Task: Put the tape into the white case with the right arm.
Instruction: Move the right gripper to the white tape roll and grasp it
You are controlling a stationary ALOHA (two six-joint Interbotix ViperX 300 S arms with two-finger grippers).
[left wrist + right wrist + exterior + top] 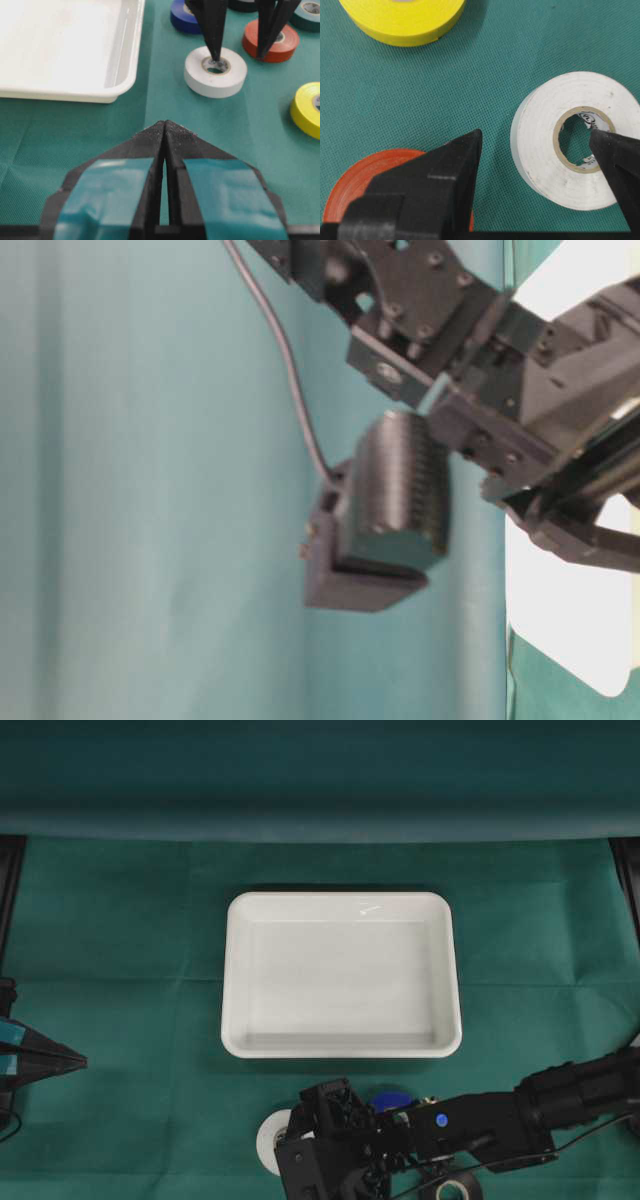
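The right gripper is spread wide and grips nothing; one finger is set inside the core of the white tape, beside the white case. Core printing is seen but cannot be read. The left gripper is closed, empty.

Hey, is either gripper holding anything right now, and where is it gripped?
Nothing held. Right gripper is open, one finger in the white tape roll's core; left gripper shut, empty.
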